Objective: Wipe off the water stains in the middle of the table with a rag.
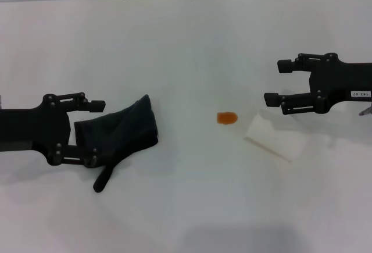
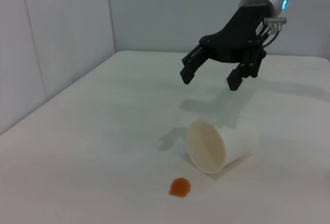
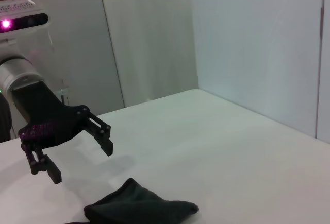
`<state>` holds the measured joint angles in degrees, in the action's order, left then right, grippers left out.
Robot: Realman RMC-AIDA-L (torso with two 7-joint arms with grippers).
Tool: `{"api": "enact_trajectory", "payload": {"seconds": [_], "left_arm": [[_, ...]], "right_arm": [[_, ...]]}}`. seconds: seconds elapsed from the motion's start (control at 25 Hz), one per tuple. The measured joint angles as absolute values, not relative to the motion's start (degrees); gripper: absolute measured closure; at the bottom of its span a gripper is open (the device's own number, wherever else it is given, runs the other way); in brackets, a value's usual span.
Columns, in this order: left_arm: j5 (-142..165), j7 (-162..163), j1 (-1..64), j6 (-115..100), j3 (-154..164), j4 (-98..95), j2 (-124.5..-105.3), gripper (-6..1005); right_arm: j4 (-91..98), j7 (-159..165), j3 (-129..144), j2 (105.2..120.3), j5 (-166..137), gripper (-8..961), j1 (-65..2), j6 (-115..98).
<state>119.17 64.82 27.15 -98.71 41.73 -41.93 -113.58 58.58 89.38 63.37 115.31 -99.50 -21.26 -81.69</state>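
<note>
The rag, a dark cloth with a narrow tail, lies left of centre on the white table. My left gripper is open, its two fingers spread either side of the rag's left end. In the right wrist view the left gripper hangs a little above the table, just behind the rag. The water stain is a small orange blot at the table's middle, also seen in the left wrist view. My right gripper hovers open at the right, holding nothing.
A white translucent plastic cup lies on its side just right of the stain, below the right gripper. Its mouth faces the blot in the left wrist view of the cup. Pale walls stand behind the table.
</note>
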Motion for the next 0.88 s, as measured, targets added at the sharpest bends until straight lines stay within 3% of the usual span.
{"api": "enact_trajectory", "payload": {"seconds": [0.88], "left_arm": [[119.28,64.87,27.19,-99.02,41.87,-41.93,-113.73,144]], "right_arm": [[58.42,89.39,63.33,115.31,-99.49,99,-20.51,-81.63]]}}
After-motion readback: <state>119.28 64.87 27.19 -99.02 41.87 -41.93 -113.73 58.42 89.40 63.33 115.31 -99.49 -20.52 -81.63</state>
